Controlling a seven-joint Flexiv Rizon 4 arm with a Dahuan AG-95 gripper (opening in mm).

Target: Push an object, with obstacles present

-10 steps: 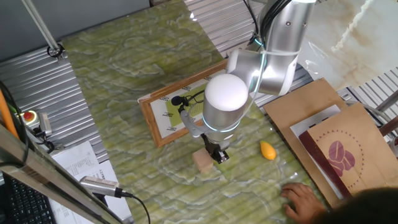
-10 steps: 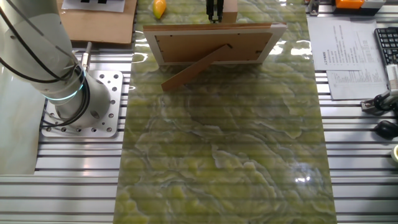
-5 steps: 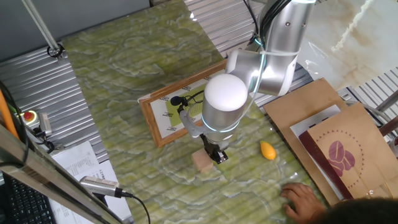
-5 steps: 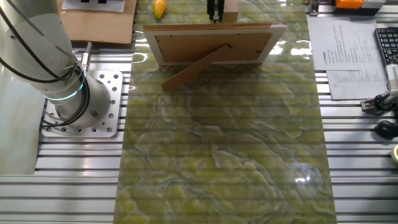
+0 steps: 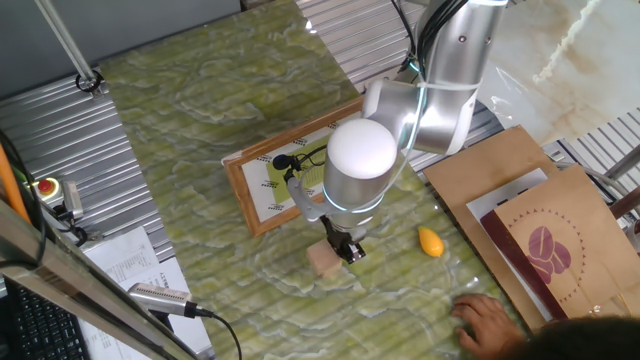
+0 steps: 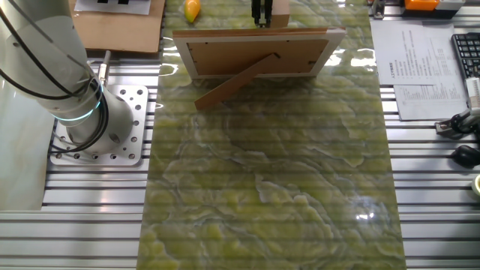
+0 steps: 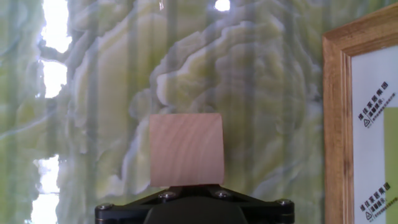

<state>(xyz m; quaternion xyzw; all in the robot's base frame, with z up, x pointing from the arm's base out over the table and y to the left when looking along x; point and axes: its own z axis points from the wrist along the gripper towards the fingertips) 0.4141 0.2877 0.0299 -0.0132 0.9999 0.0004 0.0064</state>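
From my station I see the small pale tan wooden cube (image 5: 322, 260) has slid a touch further along the green marbled table top (image 5: 200, 110) than it lay a second ago, away from the small orange-yellow teardrop piece (image 5: 430, 241) and running along the near edge of the large flat wooden picture frame with the white mat and yellow-green sheet (image 5: 262, 182). The two-finger gripper (image 5: 347, 249) has followed it and sits tight against the cube's rear face; in the hand view the cube (image 7: 186, 150) butts right up to the black finger body at the bottom edge, with the frame's wooden rail (image 7: 336, 124) off to its side and apart from it. The fingers look drawn together as one blunt pusher with nothing held between them. I judge the push is under way and going cleanly: the cube is just beside the frame but not touching it, and the teardrop is well behind it. My worry is drift toward the frame rail if the contact slips off centre, so I'd keep the line parallel to that rail
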